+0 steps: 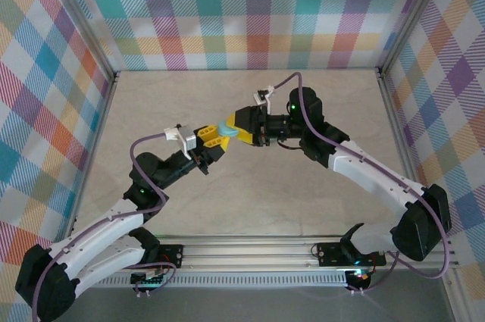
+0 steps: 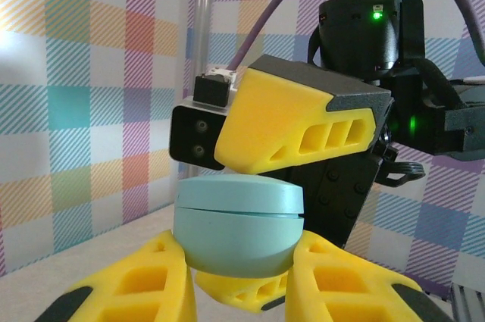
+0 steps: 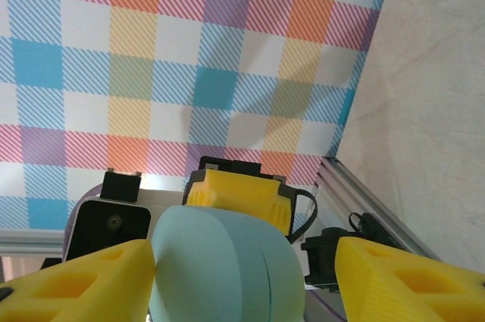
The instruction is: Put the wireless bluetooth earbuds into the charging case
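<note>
Left pincer (image 1: 218,138) grasps a closed pale-blue oval plastic charging case (image 1: 226,129) above the desk (image 1: 303,193); right pincer (image 1: 236,126), reaching in from 2 o'clock, straddles it, released.

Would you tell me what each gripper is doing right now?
Left gripper: shut on the case.
Right gripper: open, loosely around the same case.

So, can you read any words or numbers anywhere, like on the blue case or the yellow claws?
There are no words or numbers that can be read.
Charging case: plain light blue, no print.
Left claw and right claw: plain yellow and black, no labels.
Small circuit board by the near rail: too small to read.
Green light on the right arm: just a glowing dot, not a sign.
</note>
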Robot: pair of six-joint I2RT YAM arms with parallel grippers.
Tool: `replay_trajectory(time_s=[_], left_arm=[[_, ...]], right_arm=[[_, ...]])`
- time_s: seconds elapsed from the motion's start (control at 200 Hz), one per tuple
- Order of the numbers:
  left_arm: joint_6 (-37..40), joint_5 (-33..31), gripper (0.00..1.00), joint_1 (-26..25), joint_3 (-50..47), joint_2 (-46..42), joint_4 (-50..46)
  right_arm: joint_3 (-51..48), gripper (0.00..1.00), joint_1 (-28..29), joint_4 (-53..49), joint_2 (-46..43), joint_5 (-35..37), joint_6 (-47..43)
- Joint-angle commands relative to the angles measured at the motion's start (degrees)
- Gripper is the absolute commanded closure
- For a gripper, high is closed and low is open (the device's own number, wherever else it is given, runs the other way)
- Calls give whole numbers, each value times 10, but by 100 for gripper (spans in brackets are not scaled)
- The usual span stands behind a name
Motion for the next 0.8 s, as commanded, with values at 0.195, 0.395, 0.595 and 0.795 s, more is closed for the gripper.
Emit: replay_trajectory(time_s=[0.195, 0.395, 0.595, 0.795], left_arm=[[-5, 7, 100, -8, 15, 8, 37], [1, -6, 100, -8, 9, 4, 8], [1, -28, 86, -8, 8, 1, -30], [8, -33, 61, -8, 11, -1, -64]], right_arm=[[-12, 50, -6, 68, 8, -24, 48], [-22, 64, -9, 84, 8, -20, 57], [-28, 69, -13, 95, 10, -16, 62], [-37, 73, -24, 96, 11, -9, 63]])
